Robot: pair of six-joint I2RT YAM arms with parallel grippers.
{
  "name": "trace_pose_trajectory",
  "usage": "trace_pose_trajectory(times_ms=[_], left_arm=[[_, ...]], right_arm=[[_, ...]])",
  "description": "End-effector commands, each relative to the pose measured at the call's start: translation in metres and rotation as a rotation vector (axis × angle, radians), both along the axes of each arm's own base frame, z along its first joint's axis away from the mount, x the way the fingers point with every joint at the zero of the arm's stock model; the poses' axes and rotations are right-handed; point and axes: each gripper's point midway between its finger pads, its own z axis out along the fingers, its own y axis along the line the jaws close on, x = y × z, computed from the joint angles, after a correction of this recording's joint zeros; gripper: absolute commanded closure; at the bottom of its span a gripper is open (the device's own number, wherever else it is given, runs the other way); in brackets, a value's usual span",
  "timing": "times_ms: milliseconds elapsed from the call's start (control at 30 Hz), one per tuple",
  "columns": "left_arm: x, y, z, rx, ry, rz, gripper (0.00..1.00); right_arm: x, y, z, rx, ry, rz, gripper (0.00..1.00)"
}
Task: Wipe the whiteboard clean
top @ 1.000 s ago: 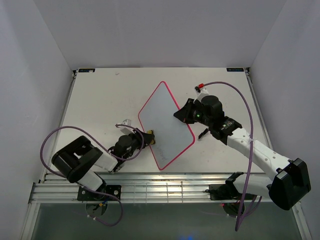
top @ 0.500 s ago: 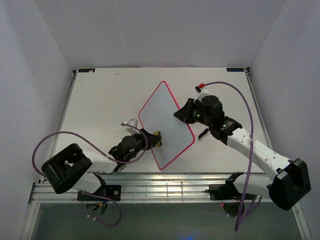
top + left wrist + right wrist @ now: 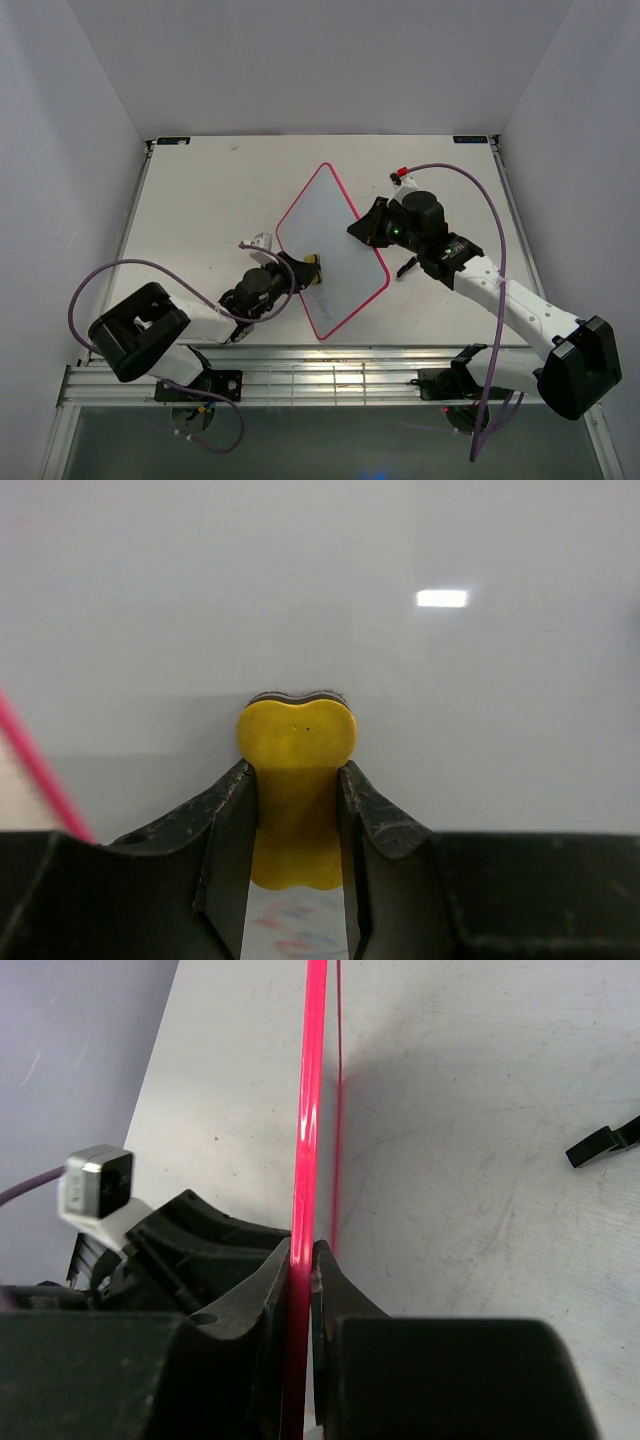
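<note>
Whiteboard (image 3: pixel 335 240) sits cornerwise at the middle of the surface (image 3: pixel 200 190), toward its near edge; your right pincer (image 3: pixel 356 228) pinches the pink frame on the board's right side; your left pincer (image 3: pixel 300 273) pinches the yellow eraser (image 3: pixel 297 742), its dark end against the white face near the board's left edge.

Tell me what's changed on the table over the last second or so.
The left claw, shut on the yellow eraser, slid from the whiteboard's edge nearest the left arm inward onto the white surface, then slightly toward the far side. The left arm's elbow swung with it. The whiteboard itself didn't shift, and the right claw stays clamped on its pink frame.
</note>
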Motion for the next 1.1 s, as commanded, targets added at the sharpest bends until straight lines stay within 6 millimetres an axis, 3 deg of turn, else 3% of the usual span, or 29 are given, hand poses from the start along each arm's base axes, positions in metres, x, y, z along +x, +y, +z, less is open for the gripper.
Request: trace_pose_trajectory(times_ms=[0, 33, 133, 233, 400, 467, 567, 633, 800, 1000, 1067], left_arm=[[-0.024, 0.034, -0.089, 0.162, 0.224, 0.019, 1.00], [-0.027, 0.043, -0.099, 0.171, 0.245, 0.031, 1.00], [-0.033, 0.039, -0.104, 0.154, 0.265, 0.007, 1.00], [-0.040, 0.018, -0.086, 0.128, 0.206, -0.061, 1.00], [-0.060, -0.022, -0.034, 0.058, 0.093, -0.160, 1.00], [-0.064, -0.027, -0.026, 0.077, 0.074, -0.160, 1.00], [-0.071, -0.044, 0.007, 0.041, 0.014, -0.193, 1.00], [-0.070, -0.043, 0.005, 0.053, 0.020, -0.186, 1.00], [-0.066, -0.030, -0.031, 0.116, 0.097, -0.114, 1.00], [-0.078, 0.010, -0.111, 0.217, 0.308, 0.006, 1.00], [-0.084, 0.026, -0.126, 0.224, 0.360, 0.051, 1.00]], right_arm=[[-0.037, 0.041, 0.066, 0.237, -0.084, 0.216, 0.92], [-0.037, 0.041, 0.065, 0.235, -0.081, 0.216, 0.92], [-0.037, 0.041, 0.065, 0.237, -0.083, 0.217, 0.92], [-0.037, 0.041, 0.064, 0.237, -0.083, 0.217, 0.92], [-0.036, 0.041, 0.060, 0.232, -0.079, 0.209, 0.92], [-0.036, 0.040, 0.061, 0.232, -0.080, 0.206, 0.92], [-0.035, 0.039, 0.062, 0.236, -0.083, 0.201, 0.92], [-0.035, 0.040, 0.061, 0.237, -0.081, 0.201, 0.92], [-0.035, 0.040, 0.062, 0.244, -0.079, 0.201, 0.92], [-0.035, 0.039, 0.063, 0.244, -0.081, 0.195, 0.92], [-0.034, 0.038, 0.064, 0.244, -0.084, 0.188, 0.92]])
